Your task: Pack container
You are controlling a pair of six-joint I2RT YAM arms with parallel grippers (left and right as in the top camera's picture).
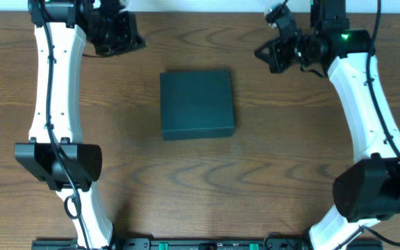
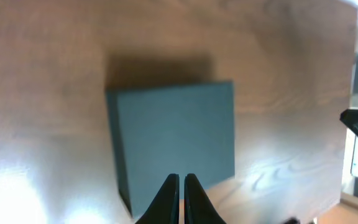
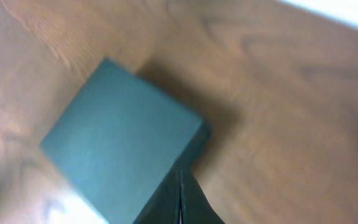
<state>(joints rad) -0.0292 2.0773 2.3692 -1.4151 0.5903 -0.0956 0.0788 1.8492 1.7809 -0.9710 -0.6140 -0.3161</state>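
Left gripper (image 2: 181, 178) and right gripper (image 3: 180, 179) are pinched closed, empty. Green box (image 1: 196, 103) (lid shut) sits mid-frame overhead.

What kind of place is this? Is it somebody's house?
Probably a robot lab or test bench, not a home: a white left arm and right arm stand at a wooden table, with a dark green container between them.
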